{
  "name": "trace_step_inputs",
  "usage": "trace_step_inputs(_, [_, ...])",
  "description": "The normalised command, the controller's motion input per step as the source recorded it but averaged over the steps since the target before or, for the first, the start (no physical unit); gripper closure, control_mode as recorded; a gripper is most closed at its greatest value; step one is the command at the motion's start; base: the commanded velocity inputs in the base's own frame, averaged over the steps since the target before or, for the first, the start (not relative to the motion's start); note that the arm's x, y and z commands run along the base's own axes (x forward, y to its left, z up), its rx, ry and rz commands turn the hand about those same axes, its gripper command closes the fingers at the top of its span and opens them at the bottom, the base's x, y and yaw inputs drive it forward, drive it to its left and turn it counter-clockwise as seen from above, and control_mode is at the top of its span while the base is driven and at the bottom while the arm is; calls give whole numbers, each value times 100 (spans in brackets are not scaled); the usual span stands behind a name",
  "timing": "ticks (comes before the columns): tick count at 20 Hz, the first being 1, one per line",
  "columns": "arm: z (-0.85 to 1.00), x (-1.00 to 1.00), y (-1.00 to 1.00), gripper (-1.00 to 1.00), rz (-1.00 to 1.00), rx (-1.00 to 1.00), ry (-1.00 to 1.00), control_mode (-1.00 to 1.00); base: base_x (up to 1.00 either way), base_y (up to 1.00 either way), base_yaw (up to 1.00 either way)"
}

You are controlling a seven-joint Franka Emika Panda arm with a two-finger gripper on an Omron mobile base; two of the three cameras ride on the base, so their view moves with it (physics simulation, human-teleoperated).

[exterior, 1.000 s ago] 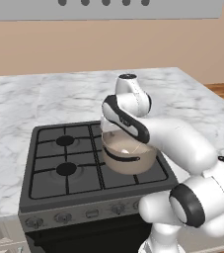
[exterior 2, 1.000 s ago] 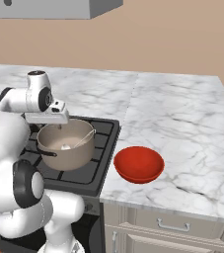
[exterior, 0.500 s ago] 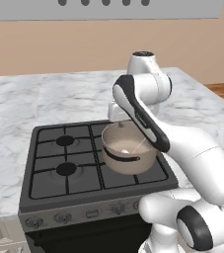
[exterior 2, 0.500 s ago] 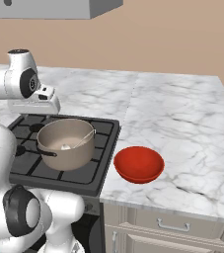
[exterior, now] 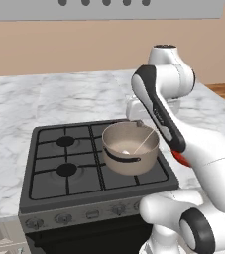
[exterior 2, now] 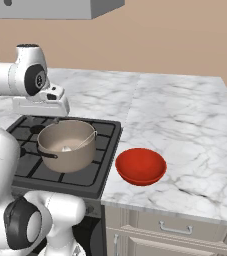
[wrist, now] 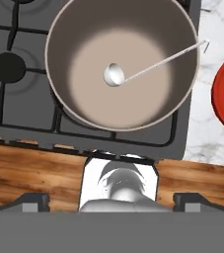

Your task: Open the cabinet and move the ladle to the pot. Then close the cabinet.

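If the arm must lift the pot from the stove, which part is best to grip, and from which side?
Probably the dark curved handle on the pot, approached from the stove's front: it juts out clear of the wall, while the ladle leans on the rim opposite.

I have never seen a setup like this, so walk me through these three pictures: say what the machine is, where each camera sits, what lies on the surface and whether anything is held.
This is a rendered kitchen with a white robot arm on a base that can drive. Two cameras ride on that base, behind the arm to its left and right. The third sits on the hand and looks straight down.

A black stove is set into a marble counter. On its front burner stands a beige pot, and a ladle lies in it, bowl on the bottom, handle leaning on the rim. Beside the stove sits a red bowl.

The pincer is open and holds nothing; its dark fingertips show wide apart above the pot.
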Motion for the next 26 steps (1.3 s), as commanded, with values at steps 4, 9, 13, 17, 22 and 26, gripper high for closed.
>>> trace_step_inputs(4, [-11, -14, -40, -100, 0, 1, 2, -100, 0, 0, 0])
trace_step_inputs(9, [-8, -20, -11, -100, 0, 1, 0, 100, -18, -2, 0])
trace_step_inputs(13, [0, 0, 0, -100, 0, 0, 0, 100, -100, -21, 0])
trace_step_inputs(17, [0, 0, 0, -100, 0, 0, 0, 100, -82, -29, -16])
trace_step_inputs(22, [0, 0, 0, -100, 0, 0, 0, 100, 0, -5, -92])
trace_step_inputs(26, [0, 0, 0, -100, 0, 0, 0, 100, 0, 0, -98])
